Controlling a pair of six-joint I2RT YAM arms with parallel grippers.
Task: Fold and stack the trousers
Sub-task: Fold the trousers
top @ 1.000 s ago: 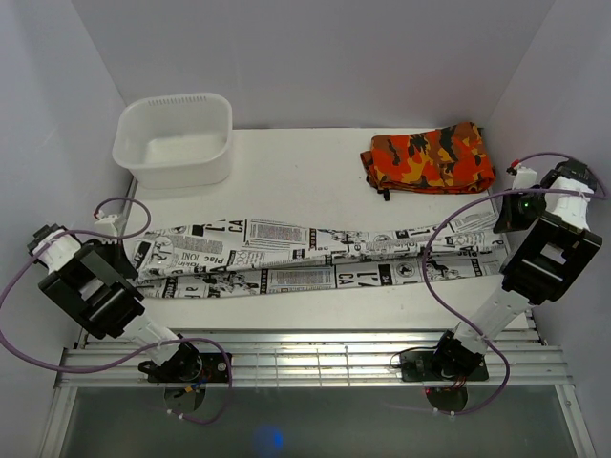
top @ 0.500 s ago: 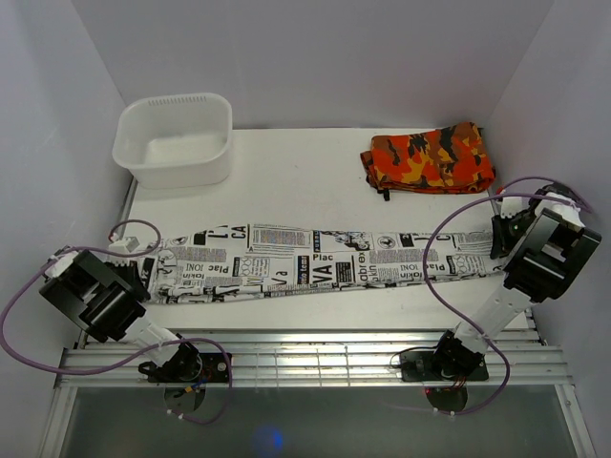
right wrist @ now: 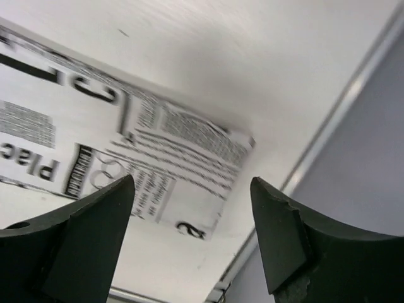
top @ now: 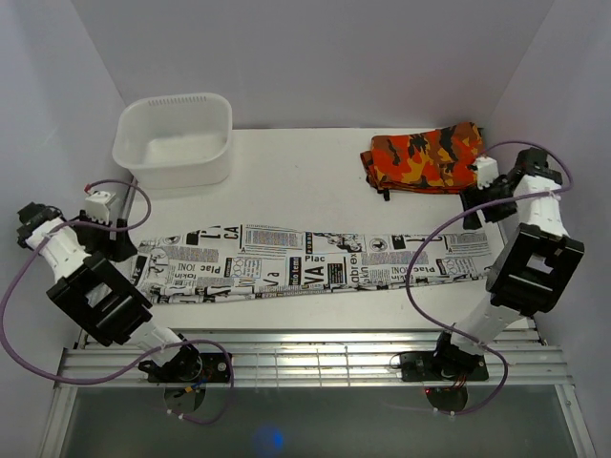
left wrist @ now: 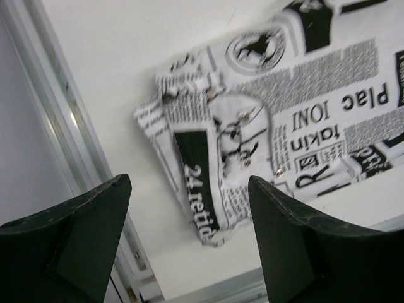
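Observation:
The trousers, white with black newspaper print, lie flat in a long narrow band across the front of the table. My left gripper hovers open above their left end, touching nothing. The left wrist view looks down between the open jaws of the left gripper at the waist end of the trousers with its buttons. My right gripper stands open just above and behind the right end. Under the right gripper lies the hem of the trousers.
A white plastic basin stands at the back left. A folded orange, red and black camouflage garment lies at the back right. A metal rail runs along the near edge, and white walls close in on both sides.
Both grippers have opened and let go of the trousers' ends, then lifted away. The two separate legs now lie as one flat folded band.

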